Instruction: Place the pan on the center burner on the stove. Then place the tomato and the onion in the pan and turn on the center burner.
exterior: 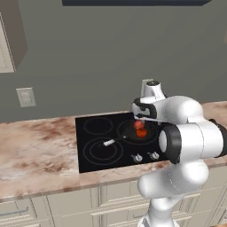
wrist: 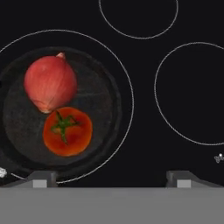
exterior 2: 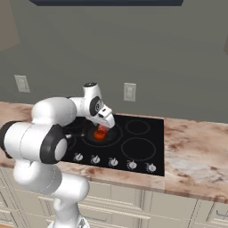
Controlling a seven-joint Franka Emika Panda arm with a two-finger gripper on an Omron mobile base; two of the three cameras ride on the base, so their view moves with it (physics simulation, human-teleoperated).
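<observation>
Hovering with jaws spread, the gripper (wrist: 109, 177) has the pan (wrist: 105, 94) holding onion (wrist: 50, 83) and tomato (wrist: 68, 131) beneath it, so it should now move toward the knobs (exterior 2: 113, 162), aligning squarely on the centre one

So the count: one pan (wrist: 26, 131), one onion (wrist: 50, 83), one tomato (wrist: 68, 131), five burner rings on one stove (exterior 2: 147, 129), five knobs (exterior 2: 113, 162), two wall outlets (exterior 2: 129, 91).
</observation>
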